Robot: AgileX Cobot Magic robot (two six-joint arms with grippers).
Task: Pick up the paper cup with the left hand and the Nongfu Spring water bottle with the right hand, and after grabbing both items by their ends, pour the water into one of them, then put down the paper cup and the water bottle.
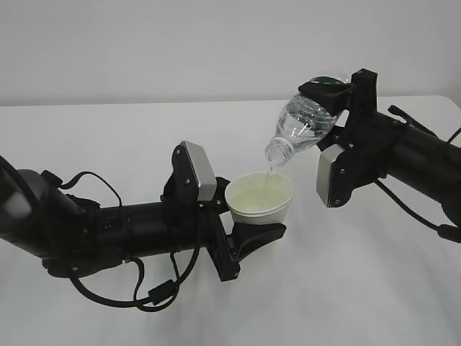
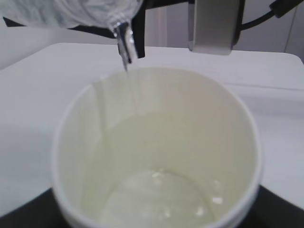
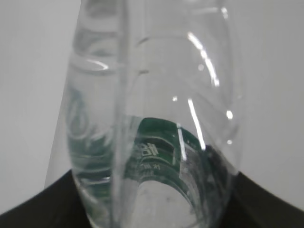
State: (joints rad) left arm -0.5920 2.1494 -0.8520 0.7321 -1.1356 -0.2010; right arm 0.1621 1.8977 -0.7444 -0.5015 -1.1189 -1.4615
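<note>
Meanwhile, left end effector (image 1: 261, 232) holds the paper cup (image 1: 259, 200); right end effector (image 1: 333, 90) grips the tilted Nongfu Spring water bottle (image 1: 302, 126), water (image 1: 270, 171) streaming.

You see a white paper cup (image 1: 260, 205) with a pale yellowish-cream inside. The Nongfu Spring water bottle (image 1: 305, 127) is clear, ribbed plastic carrying a dark green label. The water (image 2: 156, 190) is colourless, reading faintly yellow against the cup. Your arms are black with grey camera housings; the bench (image 1: 374, 288) is plain white.
</note>
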